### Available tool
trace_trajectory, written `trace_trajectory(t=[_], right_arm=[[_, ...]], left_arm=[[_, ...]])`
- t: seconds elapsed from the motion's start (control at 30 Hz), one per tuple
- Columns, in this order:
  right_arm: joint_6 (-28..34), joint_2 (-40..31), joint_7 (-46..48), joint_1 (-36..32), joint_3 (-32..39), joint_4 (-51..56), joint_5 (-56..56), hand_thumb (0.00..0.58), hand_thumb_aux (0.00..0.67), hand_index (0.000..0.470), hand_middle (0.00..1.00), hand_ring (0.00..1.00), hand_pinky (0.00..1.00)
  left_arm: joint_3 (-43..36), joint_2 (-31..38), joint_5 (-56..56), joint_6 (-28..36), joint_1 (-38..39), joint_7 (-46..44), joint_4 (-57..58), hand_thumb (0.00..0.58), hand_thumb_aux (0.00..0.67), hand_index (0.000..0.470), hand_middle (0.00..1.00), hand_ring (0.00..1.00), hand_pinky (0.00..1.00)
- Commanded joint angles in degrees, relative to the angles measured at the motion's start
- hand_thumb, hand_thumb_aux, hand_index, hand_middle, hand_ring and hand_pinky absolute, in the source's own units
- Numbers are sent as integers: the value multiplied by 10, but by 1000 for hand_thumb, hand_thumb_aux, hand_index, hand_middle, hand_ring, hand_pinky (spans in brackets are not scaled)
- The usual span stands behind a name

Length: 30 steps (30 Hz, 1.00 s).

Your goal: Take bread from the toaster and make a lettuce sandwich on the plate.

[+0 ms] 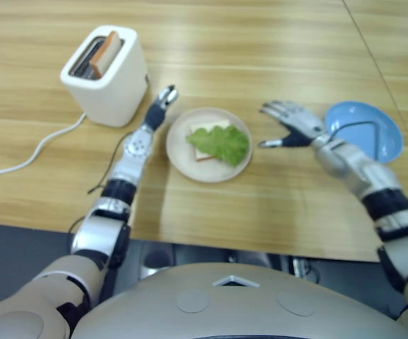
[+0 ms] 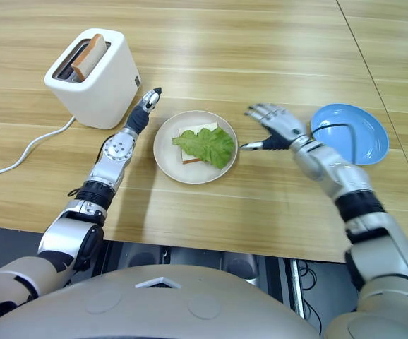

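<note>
Toaster (image 2: 94, 81) far left, bread slice (image 2: 90, 56) upright in its slot, cord (image 2: 20, 159) trailing to the left edge. Plate (image 2: 169, 161) at centre holds bread (image 2: 188, 133) under lettuce (image 2: 207, 145). Left hand (image 2: 144, 107), fingers straight and empty, sits in the narrow gap between toaster and plate. Right hand (image 2: 271, 123), fingers spread and empty, lies between plate and blue dish (image 2: 363, 134). Table (image 2: 260, 56) extends far behind the plate.

Toaster (image 2: 94, 81) left of the plate (image 2: 165, 159) holding lettuce (image 2: 205, 146) on bread (image 2: 188, 131); bowl (image 2: 368, 141) to the right.
</note>
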Motion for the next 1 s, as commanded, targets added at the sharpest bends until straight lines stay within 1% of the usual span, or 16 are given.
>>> trace_trajectory(t=[0.03, 0.17, 0.23, 0.3, 0.37, 0.43, 0.5, 0.6, 0.77, 1.0], right_arm=[[56, -37, 18, 50, -101, -128, 28, 0, 0, 0, 0, 0, 0], [82, -43, 21, 89, -175, -194, 51, 0, 0, 0, 0, 0, 0], [88, -30, 21, 103, -200, -220, 67, 0, 0, 0, 0, 0, 0], [90, -11, 25, 111, -207, -237, 84, 0, 0, 0, 0, 0, 0], [92, 9, 30, 113, -197, -240, 85, 0, 0, 0, 0, 0, 0], [90, 29, 37, 115, -184, -235, 84, 0, 0, 0, 0, 0, 0], [87, 43, 39, 116, -176, -226, 81, 0, 0, 0, 0, 0, 0], [81, 56, 37, 120, -171, -215, 81, 0, 0, 0, 0, 0, 0], [72, 61, 41, 124, -174, -208, 83, 0, 0, 0, 0, 0, 0], [66, 58, 40, 132, -181, -199, 84, 0, 0, 0, 0, 0, 0]], left_arm=[[-17, 10, 29, 5, 38, 1, -134, 0, 0, 0, 0, 0, 0], [-14, 24, 93, 15, 71, 36, -281, 0, 0, 0, 0, 0, 0], [1, 42, 175, 34, 80, 80, -361, 0, 0, 0, 0, 0, 0], [17, 65, 246, 60, 81, 112, -413, 0, 0, 0, 0, 0, 0], [31, 88, 302, 112, 72, 125, -423, 0, 0, 0, 0, 0, 0], [38, 114, 351, 170, 57, 125, -396, 0, 0, 0, 0, 0, 0], [35, 139, 392, 226, 39, 120, -343, 0, 0, 0, 0, 0, 0], [19, 167, 423, 283, 10, 116, -240, 0, 0, 0, 0, 0, 0], [4, 180, 412, 313, -37, 138, -90, 0, 0, 0, 0, 0, 0], [2, 182, 374, 328, -84, 174, 22, 0, 0, 0, 0, 0, 0]])
